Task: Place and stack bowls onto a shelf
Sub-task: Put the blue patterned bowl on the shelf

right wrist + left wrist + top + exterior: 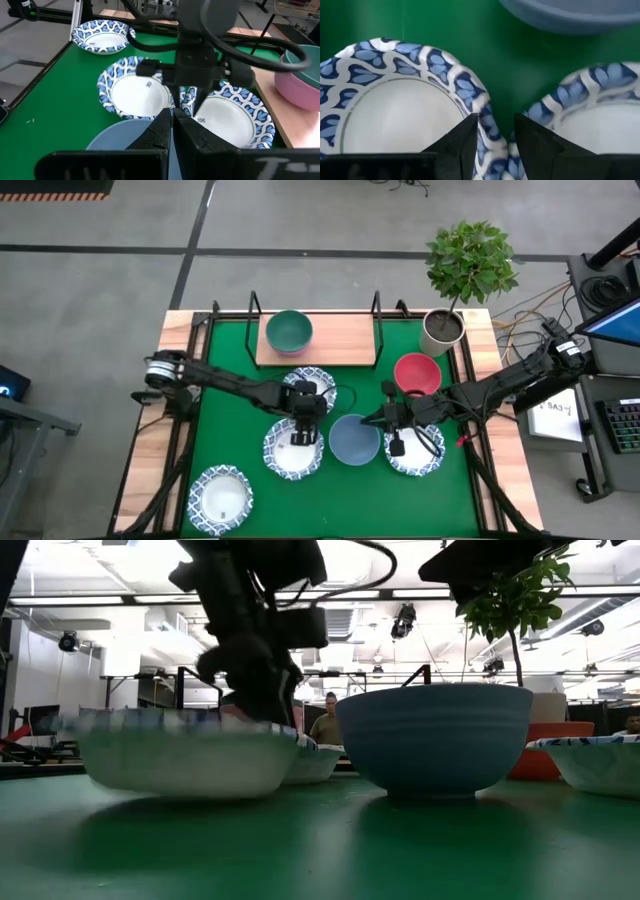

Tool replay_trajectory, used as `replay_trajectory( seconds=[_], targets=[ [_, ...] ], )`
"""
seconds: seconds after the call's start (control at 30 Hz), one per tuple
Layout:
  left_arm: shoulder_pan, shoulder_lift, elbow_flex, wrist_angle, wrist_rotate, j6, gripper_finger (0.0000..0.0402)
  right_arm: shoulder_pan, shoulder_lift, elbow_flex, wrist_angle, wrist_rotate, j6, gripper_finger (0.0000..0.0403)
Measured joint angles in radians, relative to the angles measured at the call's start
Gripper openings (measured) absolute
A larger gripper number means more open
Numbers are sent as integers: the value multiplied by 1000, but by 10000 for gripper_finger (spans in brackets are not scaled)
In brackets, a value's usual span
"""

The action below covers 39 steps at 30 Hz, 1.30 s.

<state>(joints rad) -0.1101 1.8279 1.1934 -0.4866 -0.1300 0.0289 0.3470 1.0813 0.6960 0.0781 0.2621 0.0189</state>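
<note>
Spanning the green mat (220,430) from left to right, the bowls lie as follows. One blue-rimmed white bowl (221,498) sits at the near left corner. A second (293,448) lies mid-mat, and a third (310,385) lies just beyond it. The left gripper (303,428) reaches down between these two. Its fingers (457,145) are slightly parted and straddle the rim of the third bowl; whether they already pinch that rim cannot be told. The grey-blue bowl (354,438) stands at centre. The right gripper (374,419) hovers at its far right edge, its fingers nearly closed, with nothing visibly held. The fourth patterned bowl (414,450) lies near right, and the red bowl (417,373) sits beyond it. A pink bowl (300,82) shows at the edge of the right wrist view. On the shelf (340,340), at the far side of the mat, the dark green bowl (288,331) stands nested in this pink bowl, toward its left end. The task therefore appears to be at an early stage: two bowls are placed, six remain, and one stack is formed.
</note>
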Motion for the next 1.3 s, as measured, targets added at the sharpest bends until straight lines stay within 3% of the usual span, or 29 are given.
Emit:
replay_trajectory(
  seconds=[0.3,0.53,0.6,1.03,1.3],
  targets=[
    [39,39,-3,21,1,-42,94,0,0,0,-1,0,7,9],
    [35,32,-2,7,-9,-31,15,0,0,0,0,0,7,9],
    [34,18,0,-10,-6,-23,9,0,0,0,-1,0,6,9],
    [31,-204,4,32,13,365,2,0,0,0,-16,0,5,9],
    [173,-184,3,180,9,519,1,0,0,-1,-18,0,6,9]
  ],
)
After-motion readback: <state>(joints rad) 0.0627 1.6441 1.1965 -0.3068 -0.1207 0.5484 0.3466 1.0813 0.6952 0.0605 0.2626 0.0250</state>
